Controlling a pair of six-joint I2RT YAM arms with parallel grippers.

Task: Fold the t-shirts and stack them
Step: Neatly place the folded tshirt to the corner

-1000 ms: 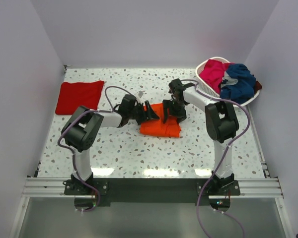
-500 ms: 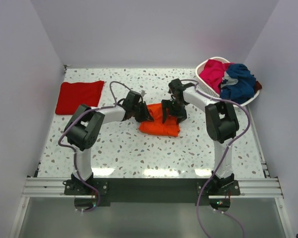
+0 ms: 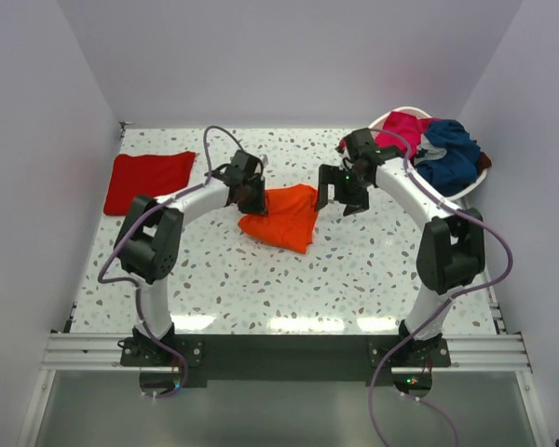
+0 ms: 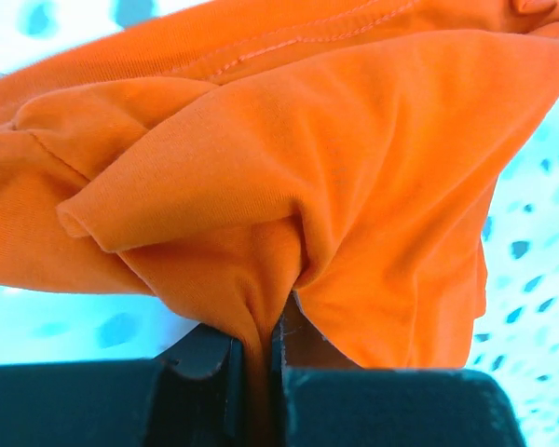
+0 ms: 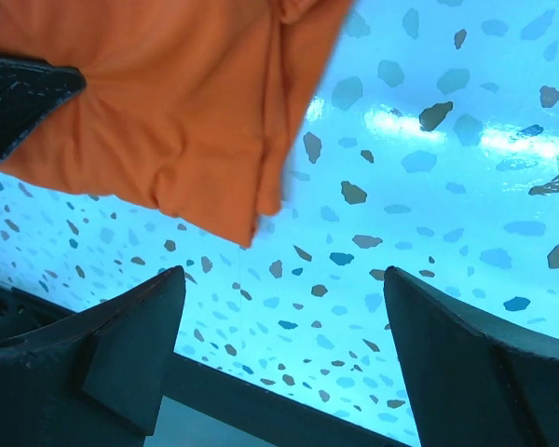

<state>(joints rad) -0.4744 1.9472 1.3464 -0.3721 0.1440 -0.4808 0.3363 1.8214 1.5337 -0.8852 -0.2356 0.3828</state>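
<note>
My left gripper (image 3: 252, 197) clamps a bunched fold of the orange t-shirt (image 3: 281, 216), which sits crumpled at the centre of the frame on the speckled bench (image 3: 354, 270). My right gripper (image 3: 343, 191) hangs just right of it, jaws wide, holding nothing. A folded red t-shirt (image 3: 151, 180) lies flat at upper left.

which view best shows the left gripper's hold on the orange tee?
Left wrist: the left gripper is shut on a pinched fold of the orange tee, seen close up. Top external shows the whole crumpled tee but not the pinch itself. Right wrist shows only one edge, clear of the open right gripper.
</note>
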